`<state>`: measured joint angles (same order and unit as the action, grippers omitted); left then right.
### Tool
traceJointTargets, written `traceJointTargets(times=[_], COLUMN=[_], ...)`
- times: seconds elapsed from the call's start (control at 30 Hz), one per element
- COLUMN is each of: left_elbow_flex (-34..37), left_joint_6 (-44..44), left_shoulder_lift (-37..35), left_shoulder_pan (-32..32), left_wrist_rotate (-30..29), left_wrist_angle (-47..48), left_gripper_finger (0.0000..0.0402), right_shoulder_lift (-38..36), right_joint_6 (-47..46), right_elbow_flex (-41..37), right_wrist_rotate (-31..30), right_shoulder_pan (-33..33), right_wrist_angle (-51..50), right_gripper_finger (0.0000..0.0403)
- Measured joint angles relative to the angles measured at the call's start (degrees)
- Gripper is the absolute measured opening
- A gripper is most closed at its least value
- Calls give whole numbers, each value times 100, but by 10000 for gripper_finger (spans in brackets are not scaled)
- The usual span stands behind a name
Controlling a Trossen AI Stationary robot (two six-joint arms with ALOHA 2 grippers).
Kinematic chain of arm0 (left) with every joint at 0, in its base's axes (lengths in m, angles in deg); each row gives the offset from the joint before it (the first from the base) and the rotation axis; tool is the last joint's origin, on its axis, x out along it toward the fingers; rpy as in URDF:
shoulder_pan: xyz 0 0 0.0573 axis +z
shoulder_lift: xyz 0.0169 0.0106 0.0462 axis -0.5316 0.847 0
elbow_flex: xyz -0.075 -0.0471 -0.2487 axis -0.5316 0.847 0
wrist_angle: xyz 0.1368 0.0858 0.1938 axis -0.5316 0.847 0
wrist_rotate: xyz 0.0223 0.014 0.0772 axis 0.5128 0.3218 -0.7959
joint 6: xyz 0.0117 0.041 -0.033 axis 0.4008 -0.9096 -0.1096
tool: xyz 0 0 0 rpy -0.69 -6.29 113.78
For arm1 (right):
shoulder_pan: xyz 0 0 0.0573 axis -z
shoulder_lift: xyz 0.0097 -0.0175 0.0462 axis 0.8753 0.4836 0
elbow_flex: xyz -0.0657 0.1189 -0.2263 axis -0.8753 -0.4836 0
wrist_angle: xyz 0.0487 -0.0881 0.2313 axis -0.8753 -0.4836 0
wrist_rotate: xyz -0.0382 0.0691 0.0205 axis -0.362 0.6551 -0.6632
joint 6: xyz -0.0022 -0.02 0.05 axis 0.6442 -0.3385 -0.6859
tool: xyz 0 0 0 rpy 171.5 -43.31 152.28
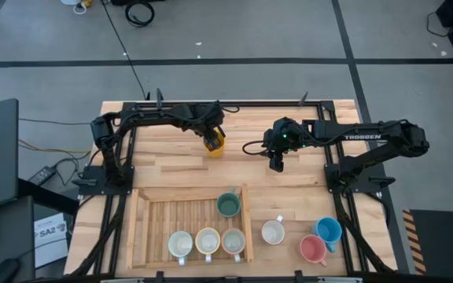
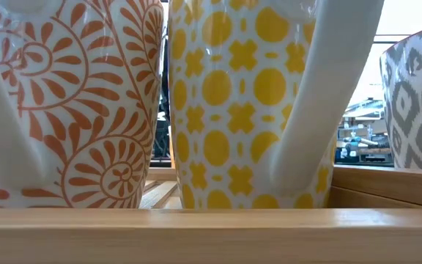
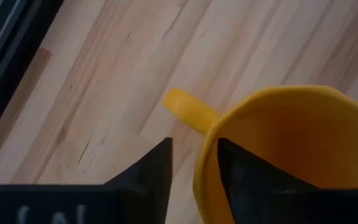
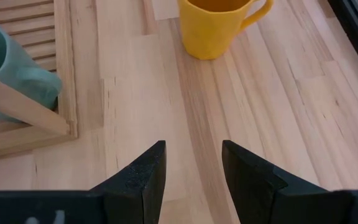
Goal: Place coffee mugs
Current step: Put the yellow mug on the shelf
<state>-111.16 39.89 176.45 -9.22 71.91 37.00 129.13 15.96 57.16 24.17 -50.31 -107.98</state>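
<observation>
An orange-yellow mug (image 1: 215,144) stands upright on its base on the far part of the table, also seen in the right wrist view (image 4: 216,28). My left gripper (image 1: 213,136) is over it, open, with one finger inside the cup and the other outside its wall (image 3: 205,168), close to the handle (image 3: 188,107). My right gripper (image 1: 276,163) hangs open to the mug's right above bare wood (image 4: 193,165), holding nothing. A dark green mug (image 1: 228,206) and three pale mugs (image 1: 208,240) stand in the wooden tray (image 1: 138,228). My left gripper comes from above, slanting down, and straddles the mug's rim next to the handle. Its inner finger (image 3: 247,180) lies close along the inside wall; whether it touches I cannot tell. The outer finger (image 3: 157,174) stands a small gap off the wall. The mug rests on the table.
A white mug (image 1: 273,232), a blue mug (image 1: 328,230) and a pink mug (image 1: 313,249) stand on the table right of the tray. The low view is filled by patterned mugs (image 2: 233,103) behind the tray's rail (image 2: 211,235). Bare wood lies between the two grippers.
</observation>
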Motion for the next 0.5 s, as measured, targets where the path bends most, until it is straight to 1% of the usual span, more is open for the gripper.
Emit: traceJointTargets(times=[0.33, 0.5], left_elbow_flex=[-1, -7], left_joint_6=[-6, 5], left_shoulder_lift=[0, -7], left_shoulder_pan=[4, 2], left_wrist_rotate=[4, 37], left_wrist_angle=[10, -28], left_gripper_finger=[50, 32], right_shoulder_lift=[0, 0], right_joint_6=[-2, -4], right_elbow_flex=[0, 0], right_wrist_rotate=[2, 2], right_shoulder_pan=[0, 0], right_wrist_angle=[0, 1], right_gripper_finger=[163, 163])
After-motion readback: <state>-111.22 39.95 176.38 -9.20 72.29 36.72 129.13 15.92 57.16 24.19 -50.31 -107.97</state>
